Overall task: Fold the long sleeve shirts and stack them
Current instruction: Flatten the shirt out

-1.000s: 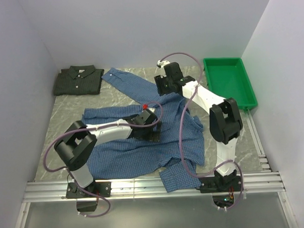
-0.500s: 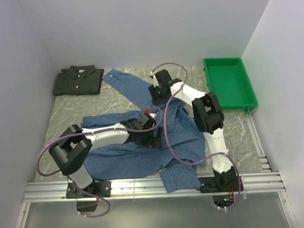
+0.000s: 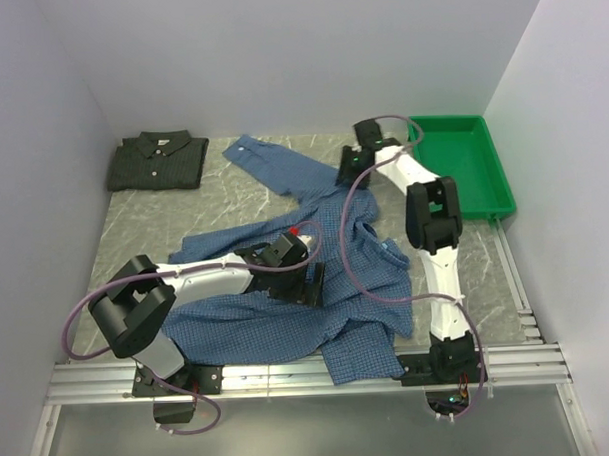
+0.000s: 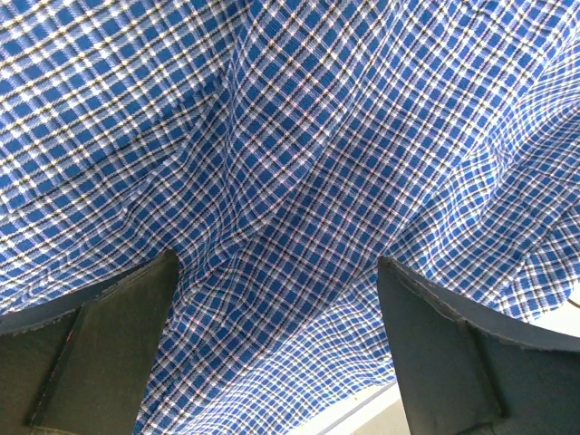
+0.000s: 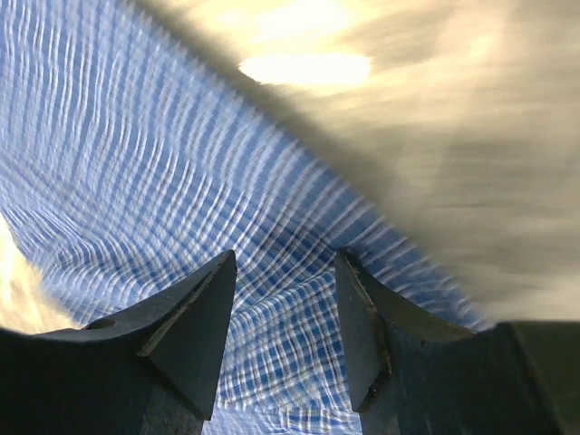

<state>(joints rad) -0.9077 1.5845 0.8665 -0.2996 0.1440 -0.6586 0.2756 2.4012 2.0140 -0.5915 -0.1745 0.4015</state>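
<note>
The blue shirt [image 3: 258,330] is lying open and bumpy across the middle of the table [image 3: 174,208]. One sleeve is reaching toward the far edge and a bit of cloth is lying over the near edge. The dark shirt [image 3: 157,161] is sitting folded in the far left corner, so the blue one looks like the job in hand. I think the arms are trying to pull it flat before folding. To do that well, one arm should be holding the middle down while the other is pulling the far part gently and straight, low over the table. That way the cloth is going smooth and not bunching up or sliding toward the tray [image 3: 452,163]. The left gripper [image 4: 276,263] is hanging just over the middle of the shirt with its fingers spread wide. It is holding nothing, and I cannot tell if the tips are touching the cloth. The right gripper [image 5: 285,258] is reaching to the far edge, just beside the tray. Its fingers are standing part way apart with blue cloth showing between them. That picture is blurry, so I cannot tell if it is pinching the shirt.
</note>
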